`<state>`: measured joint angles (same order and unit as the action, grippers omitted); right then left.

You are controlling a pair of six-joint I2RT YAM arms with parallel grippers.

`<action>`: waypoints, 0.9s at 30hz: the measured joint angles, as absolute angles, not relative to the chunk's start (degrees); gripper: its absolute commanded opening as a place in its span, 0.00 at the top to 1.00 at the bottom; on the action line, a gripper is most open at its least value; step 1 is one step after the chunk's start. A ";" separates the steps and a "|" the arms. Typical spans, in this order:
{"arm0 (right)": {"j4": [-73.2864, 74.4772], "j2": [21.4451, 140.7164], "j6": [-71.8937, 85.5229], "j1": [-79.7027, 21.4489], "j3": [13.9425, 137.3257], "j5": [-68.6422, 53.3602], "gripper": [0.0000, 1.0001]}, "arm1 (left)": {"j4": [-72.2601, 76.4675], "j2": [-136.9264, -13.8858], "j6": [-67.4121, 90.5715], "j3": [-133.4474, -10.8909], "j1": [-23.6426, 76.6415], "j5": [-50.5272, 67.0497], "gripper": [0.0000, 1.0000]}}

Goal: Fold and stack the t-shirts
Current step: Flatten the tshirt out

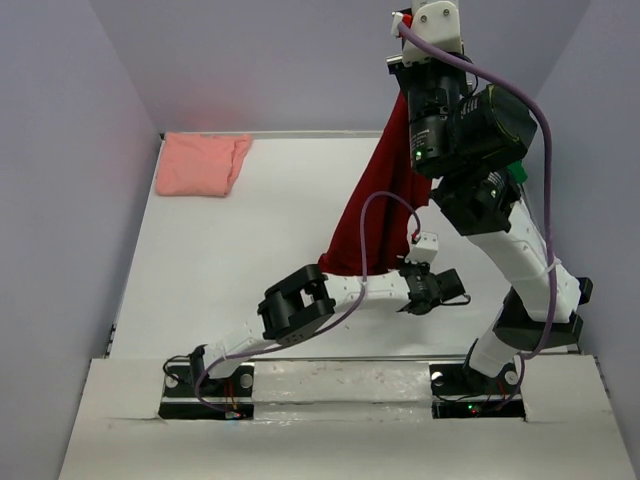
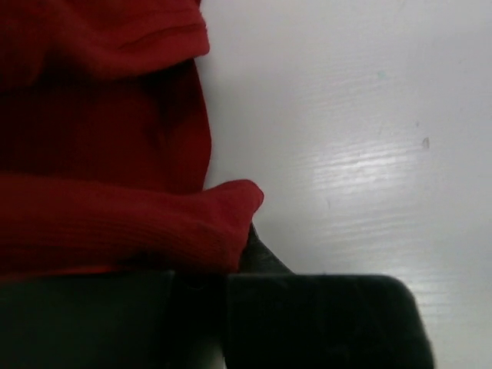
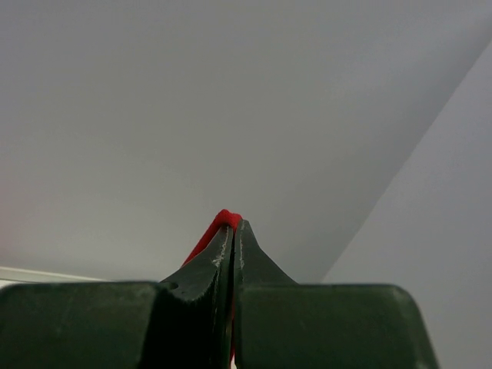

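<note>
The dark red t-shirt (image 1: pixel 385 200) hangs in the air from my right gripper (image 1: pixel 405 22), which is raised high at the back right. In the right wrist view that gripper (image 3: pixel 233 224) is shut on a fold of the red cloth (image 3: pixel 223 221). The shirt's lower end reaches the table near my left gripper (image 1: pixel 420 250). In the left wrist view the left gripper (image 2: pixel 223 277) is shut with a hem corner of the red shirt (image 2: pixel 223 215) running into it. The pale salmon pink t-shirt (image 1: pixel 200 163) lies folded at the table's back left corner. A sliver of bright green t-shirt (image 1: pixel 518 172) shows behind the right arm.
The white table (image 1: pixel 230 260) is walled on the left, back and right. The right arm's purple cable (image 1: pixel 545 150) loops beside it, and the left arm's cable (image 1: pixel 365 230) arches over the hanging shirt's lower part.
</note>
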<state>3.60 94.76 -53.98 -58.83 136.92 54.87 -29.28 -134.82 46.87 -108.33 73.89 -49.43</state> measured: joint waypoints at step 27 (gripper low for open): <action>33.30 87.44 -15.07 -21.74 113.60 37.93 1.00 | -63.48 -75.35 85.43 -68.97 87.64 -54.54 1.00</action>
<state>33.30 87.44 -15.07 -21.74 113.60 37.93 -63.48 -75.35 85.43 -68.97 87.64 -54.54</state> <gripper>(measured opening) 0.013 0.044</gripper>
